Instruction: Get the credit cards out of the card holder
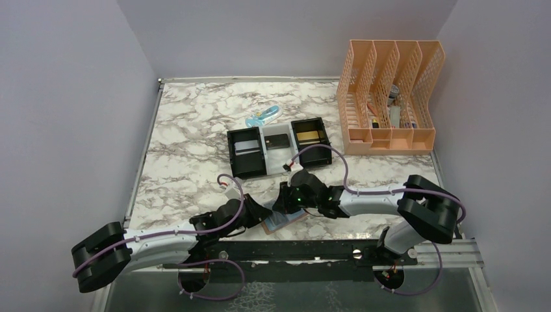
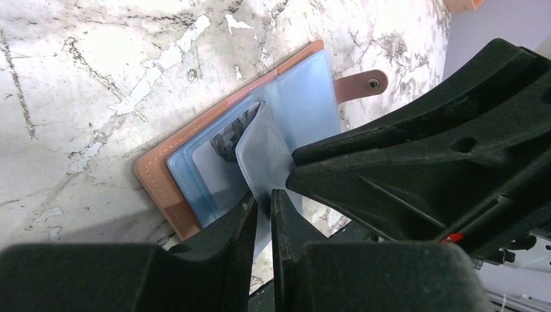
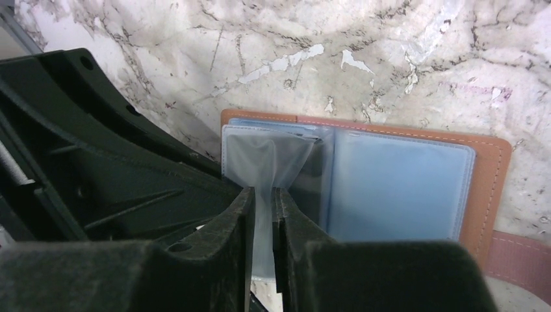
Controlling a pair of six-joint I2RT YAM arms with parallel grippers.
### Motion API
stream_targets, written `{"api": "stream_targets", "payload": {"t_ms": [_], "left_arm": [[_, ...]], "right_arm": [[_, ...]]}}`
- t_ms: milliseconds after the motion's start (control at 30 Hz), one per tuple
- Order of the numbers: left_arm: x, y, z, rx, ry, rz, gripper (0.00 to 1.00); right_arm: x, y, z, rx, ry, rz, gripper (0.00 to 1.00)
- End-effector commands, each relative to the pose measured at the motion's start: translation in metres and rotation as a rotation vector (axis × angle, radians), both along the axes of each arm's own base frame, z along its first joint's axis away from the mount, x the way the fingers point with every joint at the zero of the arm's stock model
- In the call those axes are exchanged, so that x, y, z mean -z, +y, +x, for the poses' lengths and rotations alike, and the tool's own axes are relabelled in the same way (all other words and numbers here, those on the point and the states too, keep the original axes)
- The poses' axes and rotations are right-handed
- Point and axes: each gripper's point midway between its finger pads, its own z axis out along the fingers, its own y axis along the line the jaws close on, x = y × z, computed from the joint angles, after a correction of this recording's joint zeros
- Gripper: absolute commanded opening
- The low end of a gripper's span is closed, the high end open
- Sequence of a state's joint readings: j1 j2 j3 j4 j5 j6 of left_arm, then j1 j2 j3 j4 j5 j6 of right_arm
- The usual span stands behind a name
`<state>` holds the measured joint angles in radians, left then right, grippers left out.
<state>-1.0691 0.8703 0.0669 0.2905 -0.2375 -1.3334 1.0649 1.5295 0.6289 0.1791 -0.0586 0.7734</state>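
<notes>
I see the card holder [image 2: 299, 110] lying open on the desk [image 1: 188, 130], on the near side of the tray [image 1: 232, 153]. The left gripper [image 2: 263, 205] and right gripper [image 3: 262, 201] are each clamped on one of its pale sleeves [image 2: 260, 149]. The tray's 3 compartments hold a silvery card [image 1: 247, 145], a dark card [image 1: 279, 141] and a gold card [image 1: 308, 135].

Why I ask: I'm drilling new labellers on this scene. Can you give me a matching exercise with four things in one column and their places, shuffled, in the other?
Things
1. card holder
2. gold card
3. silvery card
4. peach file rack

Places
A. far right corner of the table
B. left compartment of the tray
C. lying open near the table's near edge
D. right compartment of the tray

Pairs: 1-C, 2-D, 3-B, 4-A
</notes>
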Motion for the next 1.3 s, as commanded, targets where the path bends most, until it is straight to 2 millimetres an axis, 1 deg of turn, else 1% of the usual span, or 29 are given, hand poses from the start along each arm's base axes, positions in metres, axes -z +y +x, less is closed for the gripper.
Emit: {"api": "stream_targets", "payload": {"t_ms": [0, 133, 167, 300, 400, 500, 700, 867, 933, 1033, 1133, 1267], "left_arm": [[-0.018, -0.007, 0.011, -0.026, -0.052, -0.041, 0.17], [-0.022, -0.010, 0.011, -0.012, -0.067, -0.042, 0.22], [-0.028, -0.017, 0.011, 0.018, -0.082, -0.047, 0.31], [-0.036, -0.027, 0.011, 0.060, -0.104, -0.050, 0.38], [-0.042, -0.038, 0.012, 0.098, -0.119, -0.044, 0.43], [-0.042, -0.047, 0.012, 0.130, -0.117, -0.026, 0.44], [-0.038, -0.062, 0.017, 0.156, -0.113, 0.008, 0.45], [-0.035, -0.075, 0.020, 0.186, -0.107, 0.034, 0.45], [-0.032, -0.077, 0.022, 0.170, -0.090, 0.027, 0.45], [-0.036, -0.081, 0.024, 0.156, -0.099, -0.020, 0.45], [-0.040, -0.083, 0.024, 0.170, -0.114, -0.024, 0.48], [-0.037, -0.074, 0.021, 0.151, -0.106, -0.028, 0.51]], "right_arm": [[-0.022, 0.001, 0.006, 0.007, -0.035, 0.045, 0.22], [-0.026, -0.012, 0.016, 0.051, -0.075, -0.004, 0.35], [-0.025, -0.034, 0.030, 0.122, -0.104, -0.061, 0.38], [-0.023, -0.059, 0.046, 0.186, -0.110, -0.080, 0.38], [-0.027, -0.074, 0.055, 0.223, -0.125, -0.083, 0.38], [-0.031, -0.086, 0.061, 0.253, -0.138, -0.084, 0.38], [-0.036, -0.107, 0.068, 0.319, -0.166, -0.082, 0.40], [-0.040, -0.118, 0.068, 0.364, -0.178, -0.065, 0.41], [-0.042, -0.120, 0.066, 0.373, -0.182, -0.051, 0.42], [-0.046, -0.119, 0.062, 0.361, -0.184, -0.020, 0.42], [-0.050, -0.114, 0.057, 0.326, -0.187, 0.017, 0.44], [-0.054, -0.108, 0.052, 0.280, -0.183, 0.042, 0.46]]}}
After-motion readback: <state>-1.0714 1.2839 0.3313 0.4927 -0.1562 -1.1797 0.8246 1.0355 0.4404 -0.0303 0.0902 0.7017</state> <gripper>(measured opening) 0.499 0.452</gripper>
